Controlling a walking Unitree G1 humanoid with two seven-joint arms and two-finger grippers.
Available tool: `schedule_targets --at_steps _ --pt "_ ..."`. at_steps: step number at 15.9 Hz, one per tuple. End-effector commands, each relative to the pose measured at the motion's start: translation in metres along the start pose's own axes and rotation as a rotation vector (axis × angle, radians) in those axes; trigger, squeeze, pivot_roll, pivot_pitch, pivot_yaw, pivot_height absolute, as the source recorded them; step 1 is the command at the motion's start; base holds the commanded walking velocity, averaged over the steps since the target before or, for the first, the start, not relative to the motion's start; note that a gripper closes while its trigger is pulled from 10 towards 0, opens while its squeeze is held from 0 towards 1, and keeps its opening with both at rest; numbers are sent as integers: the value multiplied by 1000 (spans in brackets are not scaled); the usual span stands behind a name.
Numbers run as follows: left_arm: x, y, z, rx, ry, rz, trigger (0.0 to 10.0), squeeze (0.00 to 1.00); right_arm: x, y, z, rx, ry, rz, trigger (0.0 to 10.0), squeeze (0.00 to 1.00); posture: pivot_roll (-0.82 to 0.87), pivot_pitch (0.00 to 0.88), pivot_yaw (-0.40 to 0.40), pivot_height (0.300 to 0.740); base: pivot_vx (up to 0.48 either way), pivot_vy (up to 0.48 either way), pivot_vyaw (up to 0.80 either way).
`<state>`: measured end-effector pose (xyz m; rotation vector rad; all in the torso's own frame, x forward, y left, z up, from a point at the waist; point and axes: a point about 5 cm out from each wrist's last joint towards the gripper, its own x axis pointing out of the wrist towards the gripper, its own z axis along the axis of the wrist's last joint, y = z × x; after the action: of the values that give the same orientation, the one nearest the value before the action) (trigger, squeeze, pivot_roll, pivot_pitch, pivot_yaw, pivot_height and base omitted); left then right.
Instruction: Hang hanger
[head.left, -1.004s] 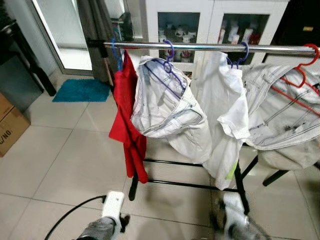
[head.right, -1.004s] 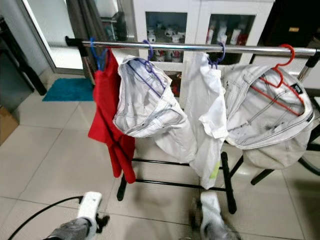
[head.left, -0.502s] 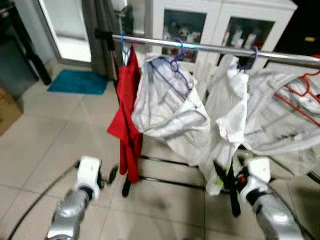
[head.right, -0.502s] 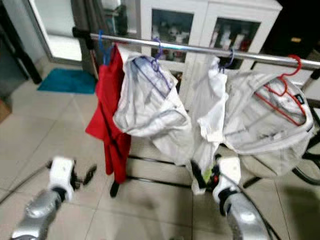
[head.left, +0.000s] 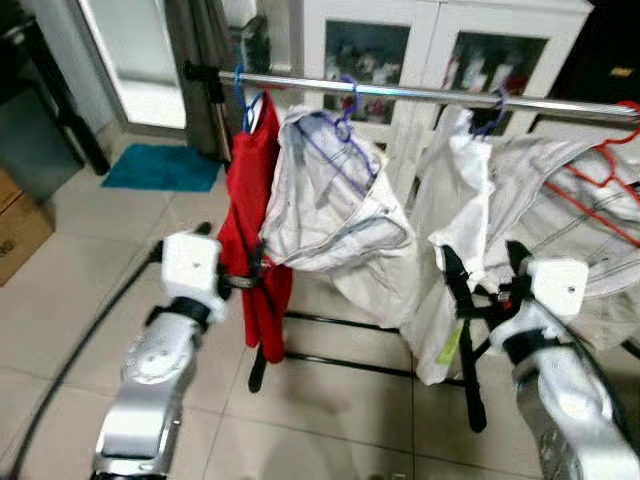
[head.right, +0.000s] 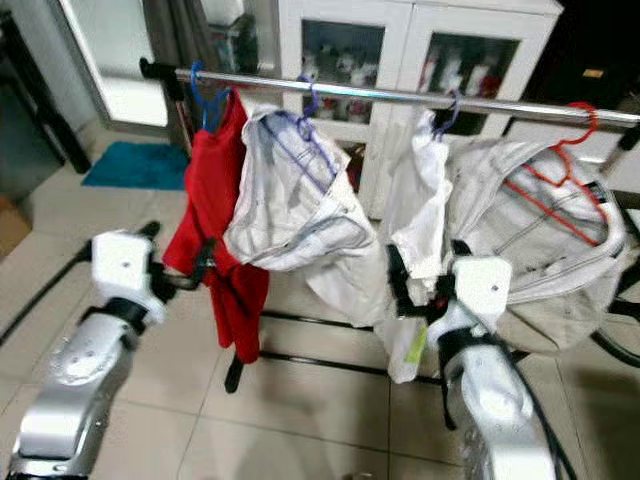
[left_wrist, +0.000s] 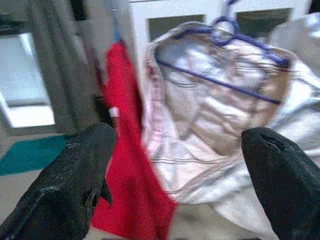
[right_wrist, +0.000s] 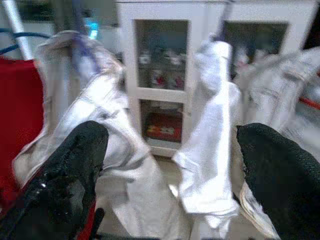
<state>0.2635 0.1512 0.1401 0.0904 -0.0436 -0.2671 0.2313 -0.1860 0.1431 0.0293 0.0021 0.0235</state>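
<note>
Left hand (head.left: 243, 282) spread, at red garment (head.left: 256, 220) near chrome rail (head.left: 420, 95) left end. Right hand (head.left: 482, 275) spread, before white shirt (head.left: 455, 230). Blue plastic hanger (left_wrist: 235, 37): light, stiff, slippery; likely grip below hook.

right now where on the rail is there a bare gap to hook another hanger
Widest bare stretch of rail: between the purple hanger and the white shirt's hanger. A shorter gap follows, before the red hanger. Crowded at the left: red garment beside the purple hanger.
</note>
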Motion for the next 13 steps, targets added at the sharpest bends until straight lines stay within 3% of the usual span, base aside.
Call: schedule_targets --at_steps 1,2,3,5,6,7,8,9,13 --pt "4 1 9 -6 -23 -8 10000 0 0 -4 2 9 4 -41 10000 1000 -90 0 49 740 0 0 0" --pt "5 2 8 -41 -6 1 10000 0 0 0 5 -8 -14 -14 10000 1000 -109 0 51 740 0 0 0" --pt "-3 -1 1 29 35 -16 10000 0 1 6 6 34 -18 -21 10000 1000 -92 0 45 740 259 0 0" --pt "-2 -7 14 34 37 -56 10000 0 6 13 8 74 7 13 10000 1000 -78 0 17 740 249 0 0" --pt "5 -6 22 10 18 -51 10000 0 13 15 8 91 5 27 10000 1000 -74 0 11 740 285 0 0" --pt "11 0 27 -66 -23 -39 10000 0 22 18 1 73 16 24 10000 1000 -67 0 1 740 300 0 419" --pt "15 6 22 -60 21 1 10000 0 29 19 2 54 23 18 10000 1000 -41 0 17 740 401 0 488" --pt "15 4 18 14 47 -30 10000 0 32 21 8 74 -9 49 10000 1000 -10 0 8 740 345 0 550" --pt "14 9 17 46 63 -42 10000 0 48 29 16 44 -36 85 10000 1000 -29 0 18 740 357 0 688"
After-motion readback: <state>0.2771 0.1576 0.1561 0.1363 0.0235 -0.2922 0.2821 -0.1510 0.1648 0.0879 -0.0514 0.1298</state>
